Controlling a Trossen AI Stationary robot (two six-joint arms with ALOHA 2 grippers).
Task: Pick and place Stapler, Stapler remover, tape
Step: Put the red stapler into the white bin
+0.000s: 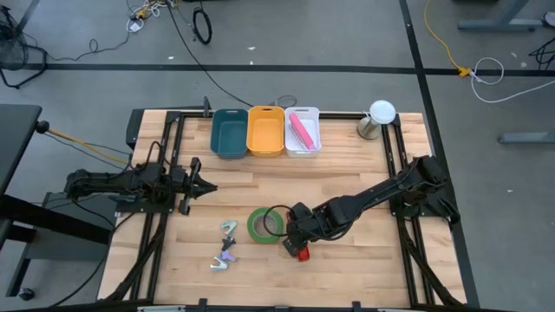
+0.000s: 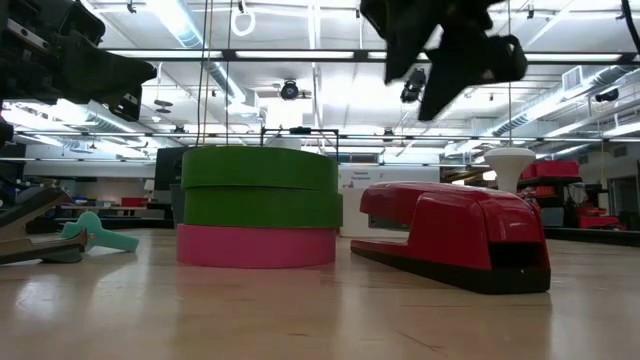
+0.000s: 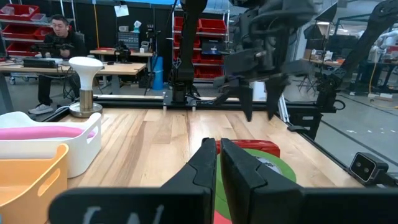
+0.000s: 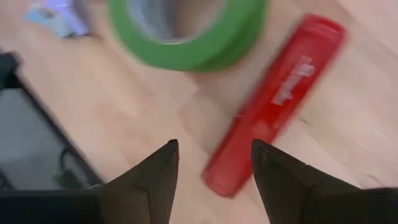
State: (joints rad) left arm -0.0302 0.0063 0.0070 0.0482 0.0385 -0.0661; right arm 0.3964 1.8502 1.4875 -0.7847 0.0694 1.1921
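White bin [image 1: 303,144] holds pink item [image 1: 300,130]; teal [image 1: 229,134], orange bins [image 1: 265,132] empty.

On my desk [image 1: 347,173] I count three bins: one teal [image 1: 229,134], one orange [image 1: 265,132] and one white [image 1: 303,132]. I see two green tape rolls on a pink one, one red stapler [image 1: 301,250], and four staple removers [image 1: 229,230] [image 1: 222,259]. There is one white-topped lamp [image 1: 378,120]. Two arms reach in, left [image 1: 130,184] and right [image 1: 381,195].
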